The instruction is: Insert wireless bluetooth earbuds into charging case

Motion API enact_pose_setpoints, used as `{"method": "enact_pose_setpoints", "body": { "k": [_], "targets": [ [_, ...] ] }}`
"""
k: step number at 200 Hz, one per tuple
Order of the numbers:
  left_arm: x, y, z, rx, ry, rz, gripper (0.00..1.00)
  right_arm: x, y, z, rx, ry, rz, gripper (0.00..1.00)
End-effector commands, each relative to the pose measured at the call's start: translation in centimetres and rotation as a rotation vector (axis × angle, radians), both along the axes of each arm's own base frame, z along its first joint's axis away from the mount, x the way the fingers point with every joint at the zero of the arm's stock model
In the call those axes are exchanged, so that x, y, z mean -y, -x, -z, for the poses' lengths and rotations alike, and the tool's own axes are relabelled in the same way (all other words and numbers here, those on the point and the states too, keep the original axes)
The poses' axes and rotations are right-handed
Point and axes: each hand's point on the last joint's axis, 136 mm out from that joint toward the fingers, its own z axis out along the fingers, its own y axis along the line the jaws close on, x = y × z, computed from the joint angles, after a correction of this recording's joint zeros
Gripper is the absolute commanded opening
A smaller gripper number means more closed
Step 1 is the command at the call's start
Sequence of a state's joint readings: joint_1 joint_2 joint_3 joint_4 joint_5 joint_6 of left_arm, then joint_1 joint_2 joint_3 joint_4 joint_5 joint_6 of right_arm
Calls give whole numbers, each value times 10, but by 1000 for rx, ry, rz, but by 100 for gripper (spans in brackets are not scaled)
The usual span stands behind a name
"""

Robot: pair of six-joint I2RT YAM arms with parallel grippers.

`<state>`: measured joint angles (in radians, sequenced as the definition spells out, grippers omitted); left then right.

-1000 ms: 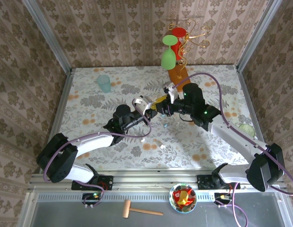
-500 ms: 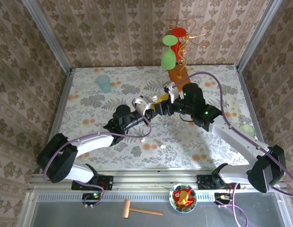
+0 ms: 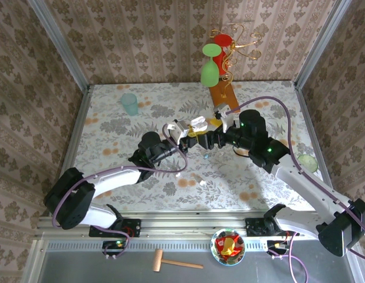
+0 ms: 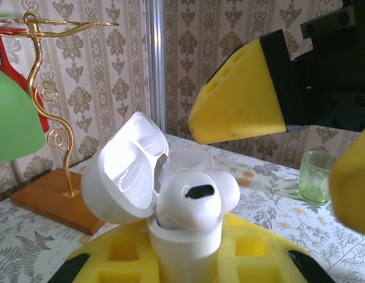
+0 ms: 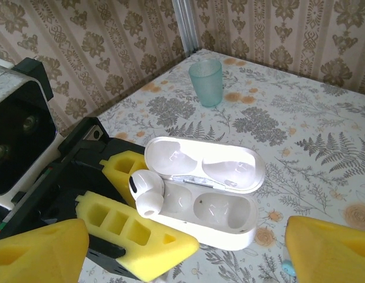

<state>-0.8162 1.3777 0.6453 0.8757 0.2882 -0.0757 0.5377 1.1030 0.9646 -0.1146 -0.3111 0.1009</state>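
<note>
One case, white, with its lid hinged open, sits at the centre of the right wrist frame. One bud sits in its left socket, head proud of the rim. On the table, just below centre of the top frame, lie a white speck, a second white speck and a pale blue speck. They are probably loose buds, though too small to be sure. One teal cup stands upper left. One gold wire stand at top centre carries a green glass and a red one.

Both arms reach in to mid-frame and meet tip to tip above the table. The left gripper has its yellow pads closed on the case's base, holding it upright. The right gripper faces it with jaws spread wide, one pad on each side of the case, gripping nothing.
</note>
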Motion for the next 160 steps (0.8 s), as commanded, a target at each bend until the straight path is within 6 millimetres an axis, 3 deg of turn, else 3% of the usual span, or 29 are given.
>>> {"method": "enact_pose_setpoints", "body": {
  "k": [1, 83, 160],
  "targets": [
    [-8, 5, -15, 29, 48, 11, 0, 6, 0, -1, 8, 0, 26, 89],
    [-10, 11, -16, 32, 49, 29, 0, -5, -14, 3, -52, -21, 27, 96],
    [-9, 14, -18, 38, 47, 44, 0, 13, -29, 8, -102, -8, 157, 90]
  ]
}}
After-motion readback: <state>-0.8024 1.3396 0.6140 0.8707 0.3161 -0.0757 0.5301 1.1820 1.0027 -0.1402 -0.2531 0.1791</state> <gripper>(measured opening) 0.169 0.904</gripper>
